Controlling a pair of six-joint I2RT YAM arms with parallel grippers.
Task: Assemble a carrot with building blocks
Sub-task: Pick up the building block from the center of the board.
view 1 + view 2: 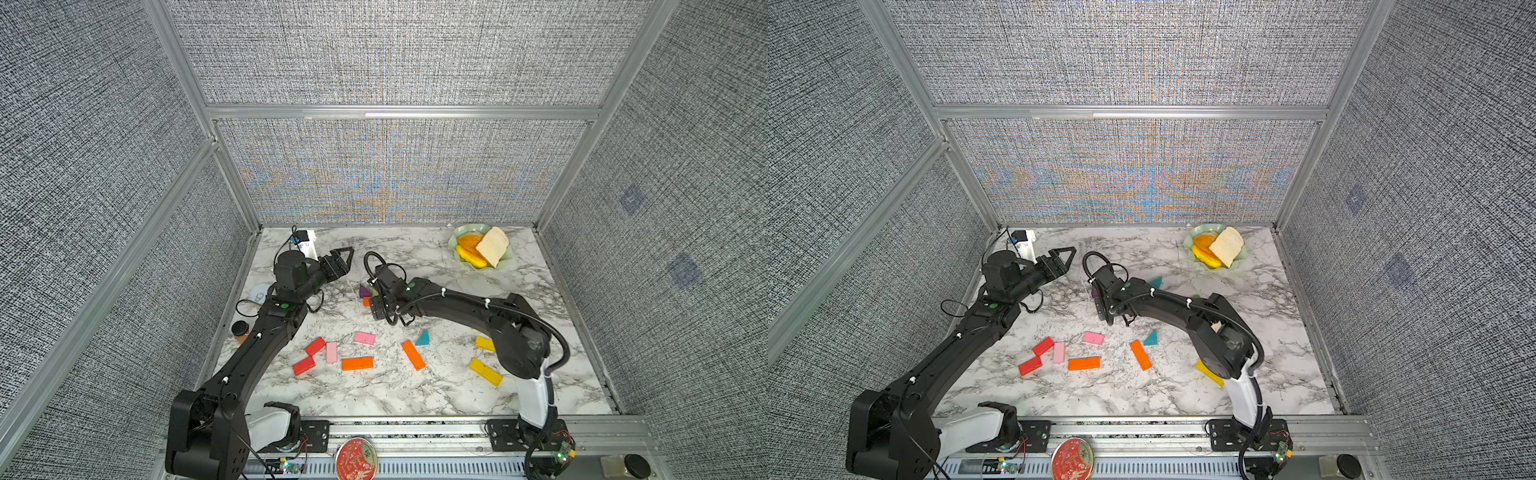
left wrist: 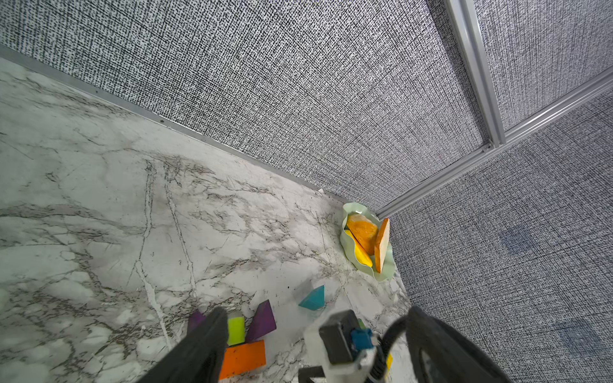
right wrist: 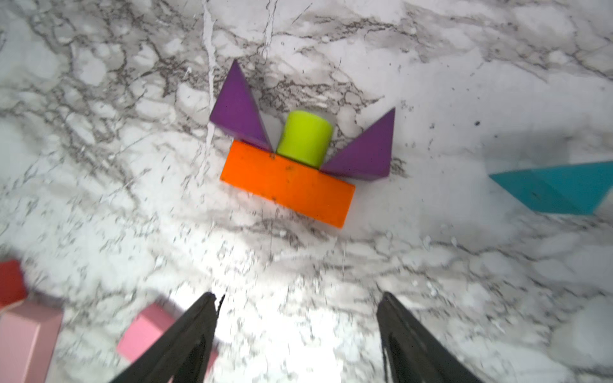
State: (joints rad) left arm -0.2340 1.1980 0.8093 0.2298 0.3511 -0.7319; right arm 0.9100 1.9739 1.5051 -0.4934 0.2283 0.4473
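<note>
Carrot top looks done: orange bar [image 3: 288,187] w/ lime stub [image 3: 305,137] + 2 purple triangles [image 3: 237,109] touching it, mid table [image 1: 415,395], nearer the back edge. R gripper [image 3: 298,300] sits just by it, wide open, empty. L gripper [image 1: 347,251] is near the back-left corner; it's open. Next, prob: grab a loose orange bar [image 1: 357,363] nearer the front edge and set it snug under the first.

The tabletop [image 1: 415,399] is white marble veined with grey; the walls [image 1: 395,54] are a speckled grey weave. The blocks are three orange bars [image 3: 287,185], two purple triangles [image 3: 237,109], a lime-green cylinder [image 3: 305,137], two teal triangles [image 3: 557,189], red bars [image 1: 315,345], pink bars [image 1: 365,338] and yellow bars [image 1: 485,371]. The pale green dish [image 1: 464,229] holds orange-yellow slices [image 1: 469,242] and a beige bread slice [image 1: 492,246].
</note>
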